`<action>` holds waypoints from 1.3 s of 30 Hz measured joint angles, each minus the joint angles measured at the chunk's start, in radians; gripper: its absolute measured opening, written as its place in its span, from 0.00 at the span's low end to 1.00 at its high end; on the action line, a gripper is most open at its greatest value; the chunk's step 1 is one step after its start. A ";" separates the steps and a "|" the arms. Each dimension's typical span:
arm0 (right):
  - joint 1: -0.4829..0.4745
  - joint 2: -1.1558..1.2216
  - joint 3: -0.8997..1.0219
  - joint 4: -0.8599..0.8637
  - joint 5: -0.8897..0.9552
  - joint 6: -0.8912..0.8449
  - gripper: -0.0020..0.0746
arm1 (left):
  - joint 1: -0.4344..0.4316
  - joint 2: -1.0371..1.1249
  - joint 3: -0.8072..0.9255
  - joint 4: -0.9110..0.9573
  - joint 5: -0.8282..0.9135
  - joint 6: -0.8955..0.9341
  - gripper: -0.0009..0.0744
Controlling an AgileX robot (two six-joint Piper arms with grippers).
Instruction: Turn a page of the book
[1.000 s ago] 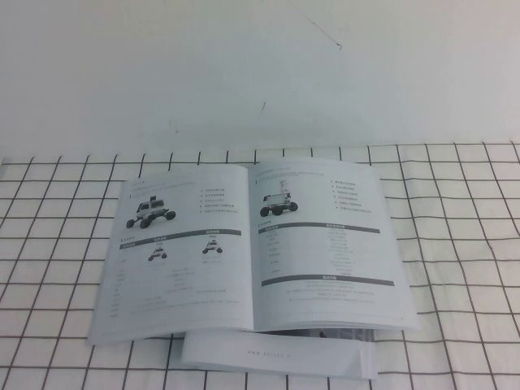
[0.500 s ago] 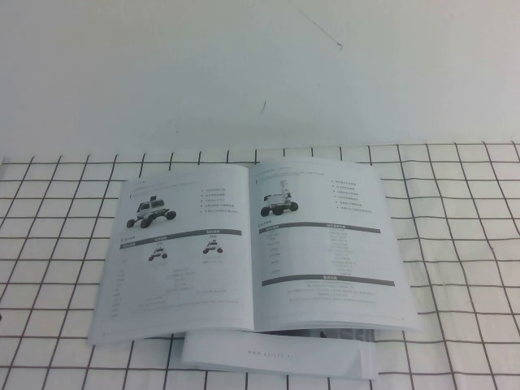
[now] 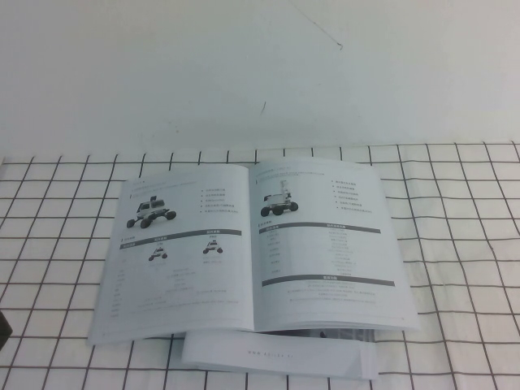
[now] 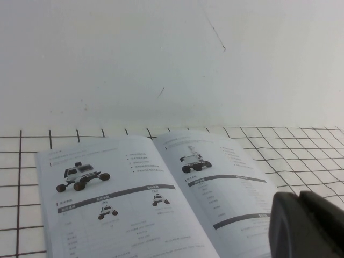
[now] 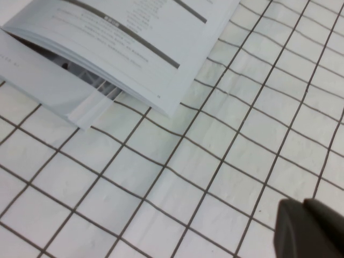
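The book (image 3: 252, 244) lies open and flat on the gridded cloth (image 3: 463, 244). Its left page (image 3: 175, 252) and its right page (image 3: 325, 244) each show a wheeled rover, icon lists and grey-barred tables. The book also shows in the left wrist view (image 4: 150, 199) and, by its near right corner, in the right wrist view (image 5: 134, 43). My left gripper (image 4: 301, 200) is shut and empty, just left of the book's near left corner; it shows as a dark shape at the high view's left edge (image 3: 3, 327). My right gripper (image 5: 304, 207) is shut and empty over bare cloth, right of the book's near corner.
A plain white booklet (image 3: 276, 353) with a row of tiny print lies under the book's near edge and sticks out toward me; it also shows in the right wrist view (image 5: 48, 86). A plain white wall (image 3: 260, 73) rises behind the cloth.
My left gripper has come into the high view at the lower left edge. The book and its pages have not moved.
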 joint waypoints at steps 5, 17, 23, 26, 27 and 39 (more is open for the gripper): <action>0.000 0.000 0.002 0.001 0.014 0.000 0.03 | 0.000 0.000 0.002 0.058 0.002 0.000 0.01; 0.000 0.000 0.004 0.001 0.014 0.000 0.03 | 0.107 -0.054 0.228 0.273 -0.258 -0.037 0.01; 0.000 0.000 0.004 0.001 0.014 0.000 0.03 | 0.208 -0.154 0.353 0.312 -0.270 -0.039 0.01; 0.000 0.000 0.004 0.001 0.014 0.000 0.03 | 0.244 -0.199 0.401 0.335 -0.270 -0.039 0.01; 0.000 0.000 0.004 0.001 0.014 0.000 0.03 | 0.251 -0.209 0.415 0.339 -0.272 -0.039 0.01; 0.000 0.000 0.004 0.005 0.015 0.000 0.03 | 0.271 -0.217 0.495 0.344 -0.199 -0.039 0.01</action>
